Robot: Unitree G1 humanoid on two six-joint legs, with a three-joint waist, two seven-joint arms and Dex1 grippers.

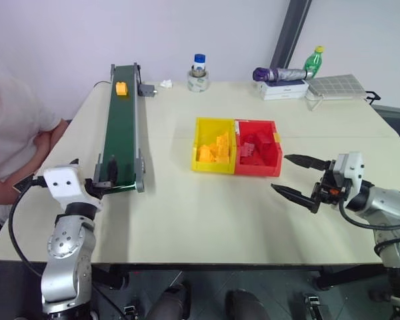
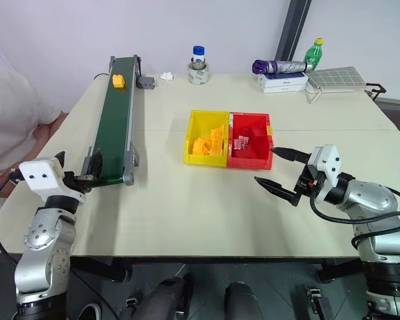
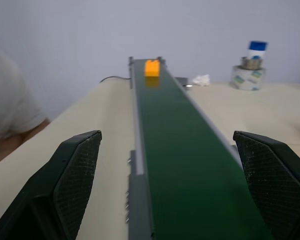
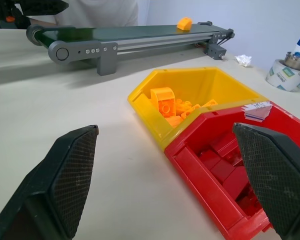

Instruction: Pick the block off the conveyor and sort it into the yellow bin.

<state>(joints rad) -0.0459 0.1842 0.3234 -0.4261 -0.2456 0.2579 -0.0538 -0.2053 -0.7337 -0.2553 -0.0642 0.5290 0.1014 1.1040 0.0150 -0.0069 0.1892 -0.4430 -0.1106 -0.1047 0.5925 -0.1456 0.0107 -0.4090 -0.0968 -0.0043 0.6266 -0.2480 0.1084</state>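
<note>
A person in a white shirt is sitting at the far left edge of the pale rectangular counter. Just right of them, the left gripper is hovering at the near end of the long dark green conveyor with grey metal side rails, its black fingers spread wide and grasping nothing. The small yellow-orange plastic block is riding on the belt at its far end, well apart from that gripper.

Toward the middle of the counter, the rectangular yellow plastic bin is sitting open-topped with several yellow-orange bricks lying inside. The matching red plastic bin is touching it on the right side and is holding red bricks. Behind them, at the far edge, a blue-capped jar is standing on a roll of tape.

To the near right, the right gripper is hanging just beside the red bin, pointing left, its two black fingers parted and empty. At the far right, a green bottle is standing near a folded purple umbrella on a white box.
</note>
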